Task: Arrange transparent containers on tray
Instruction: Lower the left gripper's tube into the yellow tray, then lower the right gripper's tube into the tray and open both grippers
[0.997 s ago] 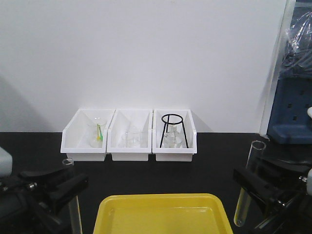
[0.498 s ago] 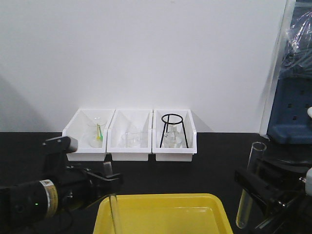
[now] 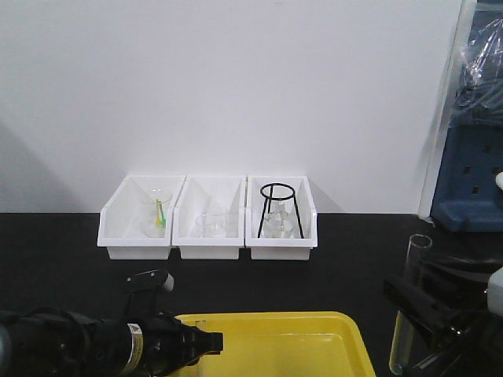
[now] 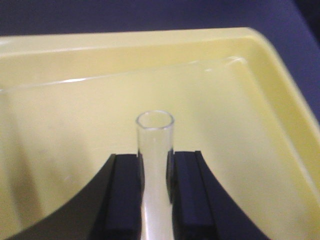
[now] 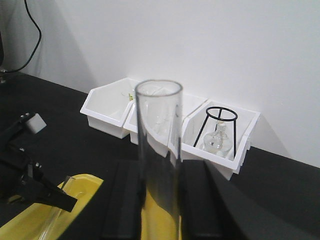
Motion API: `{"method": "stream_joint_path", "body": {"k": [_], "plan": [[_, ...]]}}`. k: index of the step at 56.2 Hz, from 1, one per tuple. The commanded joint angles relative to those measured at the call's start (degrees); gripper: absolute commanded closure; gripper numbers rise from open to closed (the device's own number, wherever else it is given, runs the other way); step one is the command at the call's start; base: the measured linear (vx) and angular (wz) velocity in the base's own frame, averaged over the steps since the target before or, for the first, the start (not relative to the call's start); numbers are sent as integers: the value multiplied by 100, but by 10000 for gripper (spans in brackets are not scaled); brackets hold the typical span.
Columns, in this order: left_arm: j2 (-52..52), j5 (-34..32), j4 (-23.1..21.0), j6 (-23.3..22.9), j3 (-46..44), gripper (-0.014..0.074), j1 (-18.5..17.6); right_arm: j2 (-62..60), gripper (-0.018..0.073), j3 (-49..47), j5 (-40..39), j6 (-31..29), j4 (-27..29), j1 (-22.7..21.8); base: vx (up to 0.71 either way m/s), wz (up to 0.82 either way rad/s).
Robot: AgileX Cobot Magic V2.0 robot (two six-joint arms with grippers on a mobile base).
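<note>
My left gripper [image 4: 156, 172] is shut on a clear test tube [image 4: 155, 130], whose open rim points out over the floor of the yellow tray [image 4: 240, 100]. In the front view this gripper [image 3: 214, 342] sits low at the tray's [image 3: 275, 342] left rim. The right wrist view shows that tube [image 5: 54, 216] slanting down into the tray [image 5: 85, 181]. My right gripper [image 5: 159, 175] is shut on the second test tube [image 5: 159, 125], held upright. It hangs beside the tray's right edge in the front view, the tube [image 3: 416, 259] rising above the gripper [image 3: 409, 310].
Three white bins [image 3: 134, 236] stand in a row at the back against the white wall. They hold small beakers, and the right bin holds a black ring stand [image 3: 280, 206]. Blue equipment [image 3: 471, 181] stands at the far right. The tabletop is black.
My left arm has swung right from beside the tray to its left rim and tipped its tube down into the tray. The right gripper has sunk slightly with its tube.
</note>
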Motion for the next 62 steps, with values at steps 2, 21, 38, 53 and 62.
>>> {"method": "stream_joint_path", "body": {"k": [2,21,38,53,62], "plan": [[-137,248,-130,-54,-169,594,-30,-59,571,-152,-338,-22,101,-11,0,0],[114,899,-118,-40,-163,487,-30,-59,571,-152,-78,-22,101,-11,0,0],[234,1161,-137,-45,-163,262,-30,262,571,-152,198,-4,107,-11,0,0],[195,1255,-137,-45,-169,198,-30,1338,571,-175,39,808,139,-11,0,0],[31,1280,-137,-45,-175,198,-30,2066,571,-385,1,1453,114,-11,0,0]]}}
